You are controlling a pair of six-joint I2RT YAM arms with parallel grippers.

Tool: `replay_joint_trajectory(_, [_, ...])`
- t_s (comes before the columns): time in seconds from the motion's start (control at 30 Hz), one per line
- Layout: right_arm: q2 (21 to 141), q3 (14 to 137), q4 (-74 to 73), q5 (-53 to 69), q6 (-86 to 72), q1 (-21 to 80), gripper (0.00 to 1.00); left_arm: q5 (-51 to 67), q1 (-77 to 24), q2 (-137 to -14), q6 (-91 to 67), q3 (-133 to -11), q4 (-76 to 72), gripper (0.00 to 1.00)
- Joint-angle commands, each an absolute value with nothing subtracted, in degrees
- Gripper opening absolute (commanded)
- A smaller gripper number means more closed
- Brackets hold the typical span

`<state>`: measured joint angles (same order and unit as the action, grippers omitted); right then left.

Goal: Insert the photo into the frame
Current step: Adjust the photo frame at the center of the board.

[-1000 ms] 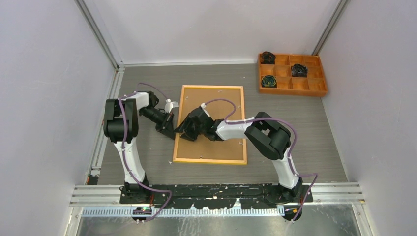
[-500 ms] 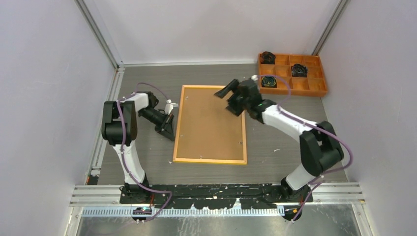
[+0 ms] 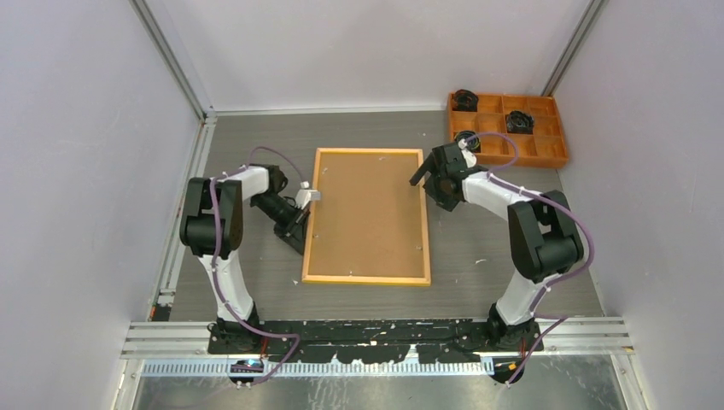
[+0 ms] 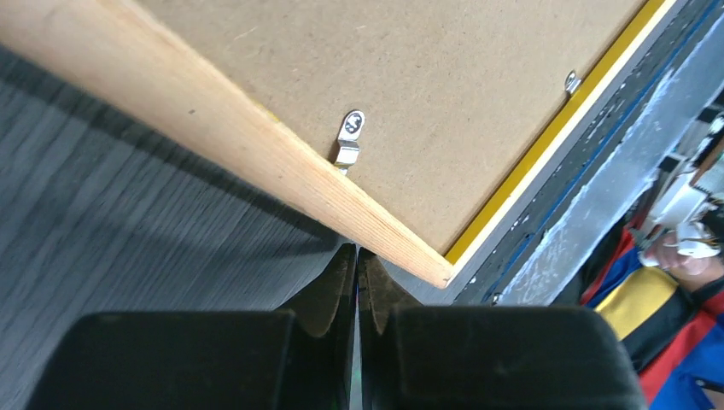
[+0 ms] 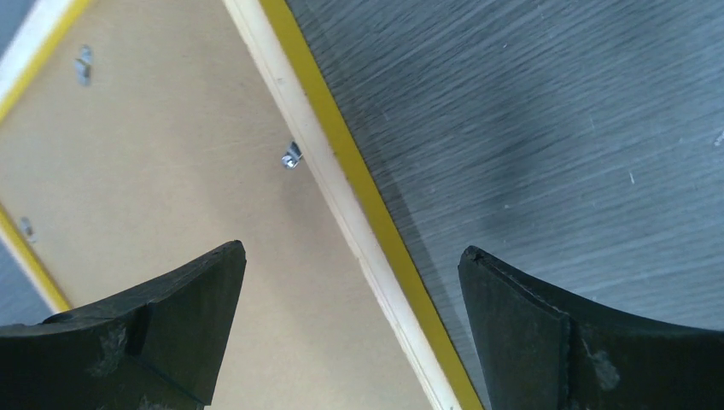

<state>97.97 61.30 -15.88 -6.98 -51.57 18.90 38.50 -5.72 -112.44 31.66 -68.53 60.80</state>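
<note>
Holdings on bench (image 3: 504, 256): frame (image 3: 365, 279), flat at centre, back up, brown backing board (image 3: 367, 213) seated inside; left end effector (image 3: 296, 232), fingers pressed together, tips at the frame's left rail; right end effector (image 3: 429, 175), spread wide over the frame's right rail; orange compartment tray (image 3: 559, 159), far right corner.

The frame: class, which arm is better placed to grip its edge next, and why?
Probably the right. The right gripper is open, its jaws straddling the right rail of the frame. The left gripper is shut, its tips beside the left rail's outer side.
</note>
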Motion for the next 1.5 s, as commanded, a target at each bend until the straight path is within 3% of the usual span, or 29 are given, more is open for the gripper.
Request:
replay_joint_trajectory(0.0, [101.27, 65.8, -14.32, -7.87, -49.59, 18.48, 1.0, 36.85, -9.38, -108.87, 30.84, -67.78, 58.69, 0.05])
replay_joint_trajectory(0.37, [111.48, 73.39, -6.53, 6.65, -56.98, 18.61, 1.0, 36.64, -20.33, -106.81, 27.47, -66.21, 57.06, 0.04])
replay_joint_trajectory(0.7, [122.55, 89.39, -11.5, 13.02, -56.11, 23.19, 1.0, 36.55, -35.04, -110.75, 23.38, -69.38, 55.83, 0.05])
replay_joint_trajectory(0.97, [121.29, 91.78, -15.5, 8.74, -52.0, 21.81, 1.0, 40.07, -39.21, -111.22, 29.46, -72.15, 64.79, 0.29])
replay_joint_trajectory(1.07, [116.88, 90.65, -17.36, 4.39, -49.83, 20.49, 1.0, 41.04, -36.08, -107.11, 34.32, -72.29, 70.53, 0.36])
replay_joint_trajectory(1.23, [108.45, 86.34, -16.73, -2.12, -48.66, 19.99, 1.0, 43.02, -22.82, -100.19, 44.47, -77.06, 82.82, 0.38])
replay_joint_trajectory(1.33, [105.21, 83.31, -13.6, -0.78, -50.25, 21.0, 1.0, 39.26, -12.67, -100.25, 45.74, -81.88, 83.28, 0.36])
replay_joint_trajectory(1.47, [104.39, 82.22, -11.4, 2.02, -51.23, 25.89, 0.92, 37.24, 3.41, -109.14, 39.62, -92.04, 78.76, 0.26])
